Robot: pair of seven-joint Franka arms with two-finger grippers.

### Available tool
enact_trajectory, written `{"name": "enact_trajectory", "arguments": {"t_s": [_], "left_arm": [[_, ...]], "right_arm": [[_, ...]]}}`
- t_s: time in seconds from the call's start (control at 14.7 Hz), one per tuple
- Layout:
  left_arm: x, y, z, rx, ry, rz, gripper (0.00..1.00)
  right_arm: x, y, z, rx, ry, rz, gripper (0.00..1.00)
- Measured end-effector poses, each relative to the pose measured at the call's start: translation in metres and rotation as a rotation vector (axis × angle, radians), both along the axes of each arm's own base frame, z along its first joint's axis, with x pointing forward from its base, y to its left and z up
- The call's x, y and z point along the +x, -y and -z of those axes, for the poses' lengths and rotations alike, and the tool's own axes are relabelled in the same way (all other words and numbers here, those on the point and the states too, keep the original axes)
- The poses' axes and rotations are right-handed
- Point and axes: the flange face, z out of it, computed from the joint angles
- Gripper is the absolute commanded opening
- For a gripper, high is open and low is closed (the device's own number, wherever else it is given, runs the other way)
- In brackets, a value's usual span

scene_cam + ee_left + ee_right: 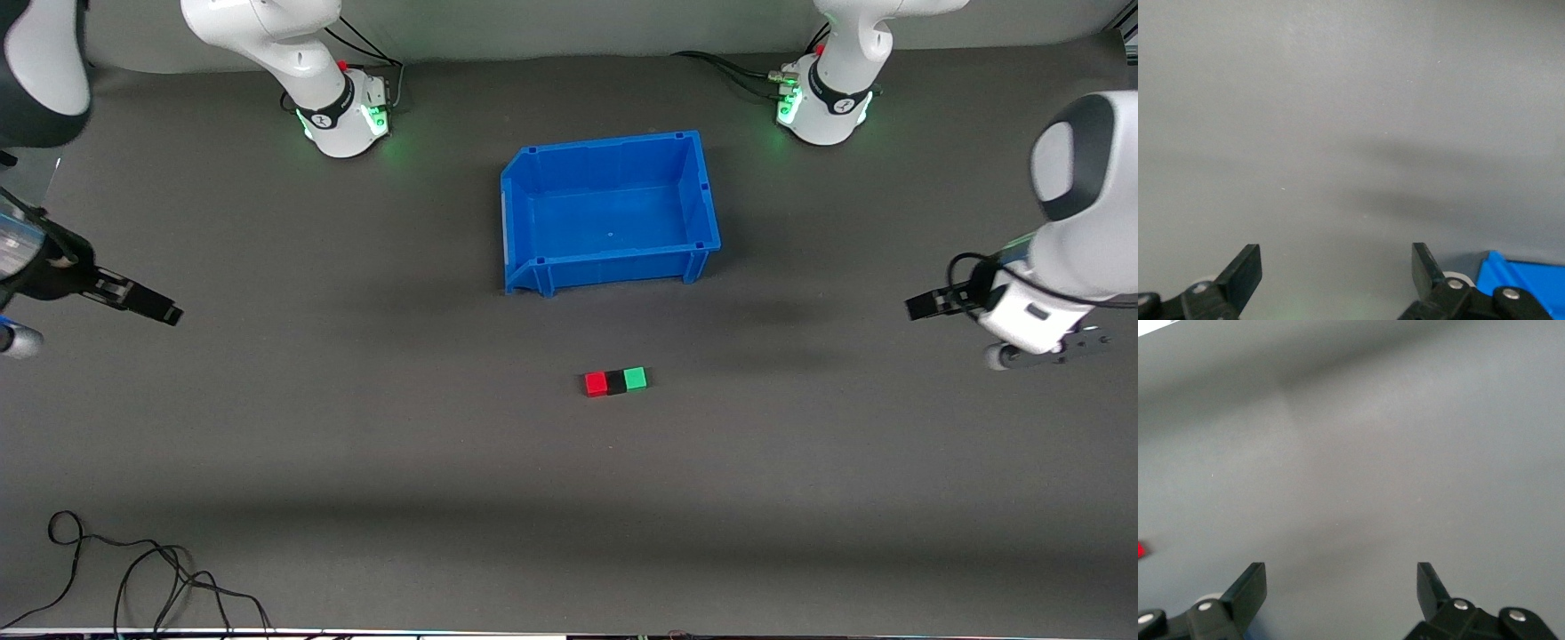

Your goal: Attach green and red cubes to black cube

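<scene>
The red cube [595, 384], black cube [615, 382] and green cube [635, 379] lie touching in one row on the grey table, black in the middle, nearer the front camera than the blue bin. My left gripper [921, 307] is over the left arm's end of the table, well apart from the cubes; in the left wrist view it [1337, 257] is open and empty. My right gripper [167, 312] is over the right arm's end; in the right wrist view it [1341, 577] is open and empty. A sliver of the red cube [1140, 550] shows at that view's edge.
The blue bin [609, 146] stands with nothing in it between the two arm bases; its corner shows in the left wrist view [1521, 280]. A loose black cable [133, 573] lies near the table's front edge at the right arm's end.
</scene>
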Motion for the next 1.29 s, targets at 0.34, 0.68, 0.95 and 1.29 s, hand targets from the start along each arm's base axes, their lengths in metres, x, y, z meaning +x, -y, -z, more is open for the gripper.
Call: {"name": "enact_trajectory", "arguments": {"t_s": [0.34,0.68,0.95,1.29], "left_arm": [[-0.007,-0.006,-0.041,-0.006,0.033,0.041,1.0],[-0.001,-0.001,-0.076,-0.008,0.05,0.05,1.0],[0.006,-0.001,-0.072,-0.009,0.017,0.05,1.0],[0.007,0.002,-0.072,-0.011,0.017,0.058,1.0]], "right_arm": [[-0.004,0.017,-0.019,-0.002,0.064,-0.189,1.0],[-0.004,0.016,-0.021,-0.007,0.075,-0.262,1.0],[-0.004,0.018,-0.021,-0.009,0.074,-0.293,1.0],[-0.006,0.019,-0.021,-0.006,0.058,-0.291,1.0]]}}
